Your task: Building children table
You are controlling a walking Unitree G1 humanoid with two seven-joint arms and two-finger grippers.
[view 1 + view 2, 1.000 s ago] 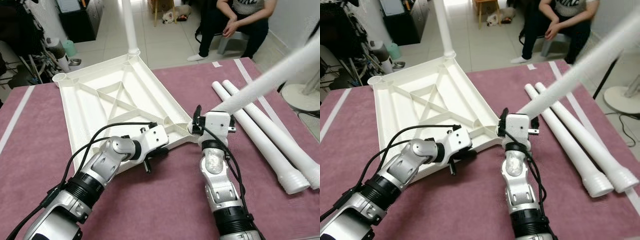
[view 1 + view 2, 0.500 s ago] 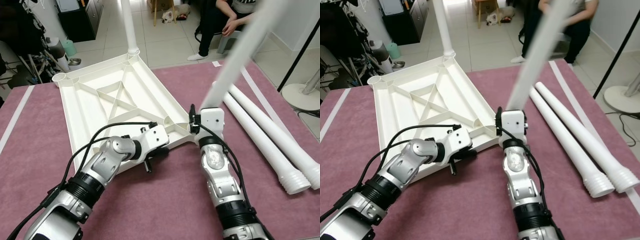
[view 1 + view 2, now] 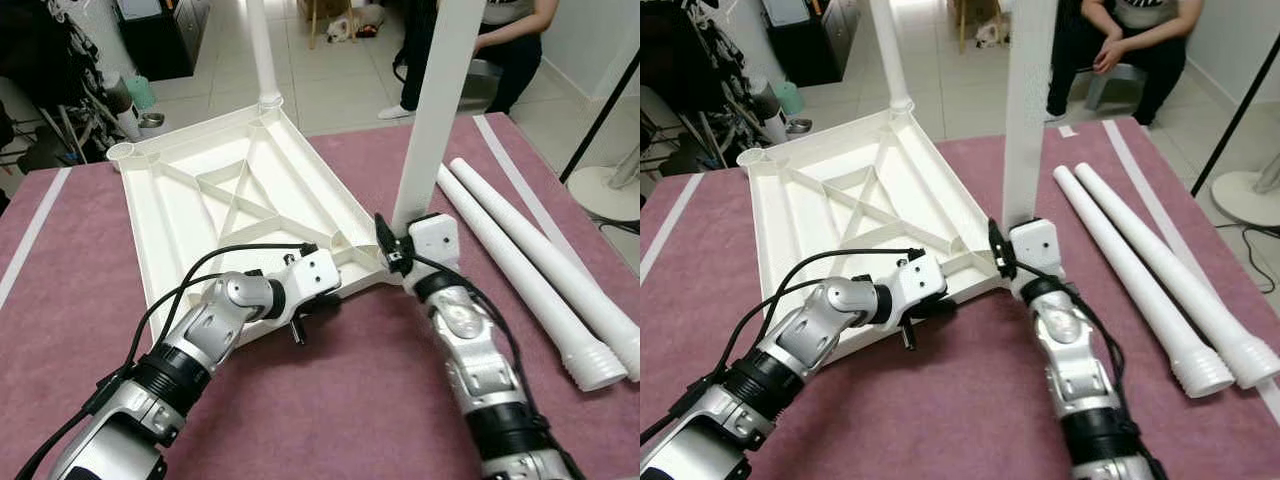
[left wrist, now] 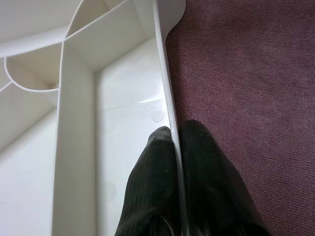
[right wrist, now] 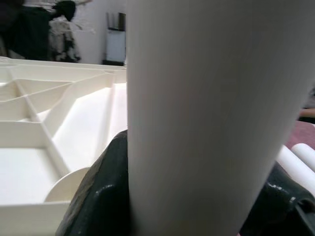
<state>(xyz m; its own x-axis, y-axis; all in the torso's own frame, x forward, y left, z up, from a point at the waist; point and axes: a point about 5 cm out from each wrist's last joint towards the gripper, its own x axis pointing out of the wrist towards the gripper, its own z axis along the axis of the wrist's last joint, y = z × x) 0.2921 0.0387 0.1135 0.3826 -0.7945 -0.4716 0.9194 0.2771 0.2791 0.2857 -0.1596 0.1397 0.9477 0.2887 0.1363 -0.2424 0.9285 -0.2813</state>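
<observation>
The robot was partway thru building the little table — this step looked like fitting a leg into a corner. The white table top (image 3: pixel 235 215) lay upside down on the purple-red mat (image 3: pixel 330 400), w/ its ribs and round corner cups facing up. It was hard, smooth plastic, thin at the edge, w/ crossed ribs inside. One leg (image 3: pixel 262 50) already stood up at the far corner. The right gripper (image 3: pixel 400 250) was clamped on another leg, the held leg (image 3: pixel 440 110), a fat, smooth white tube, and had it standing straight up right at the near right corner of the top. In the right wrist view its black fingers (image 5: pixel 98 196) hugged the tube on both sides. The left gripper (image 3: pixel 925 315) was pinched shut on the thin near rim (image 4: pixel 167 98) of the top, one finger inside and one outside, to keep it from sliding. Next, I think, the held leg's bottom end had to line up w/ the corner cup and go down and maybe twist in — the spare legs had ridged ends, so prob. they screw. Two spare legs (image 3: pixel 530 270) lay side by side on the mat to the right, touching. The mat looked soft and fuzzy. A person (image 3: pixel 500 40) sat far back on a stool.
</observation>
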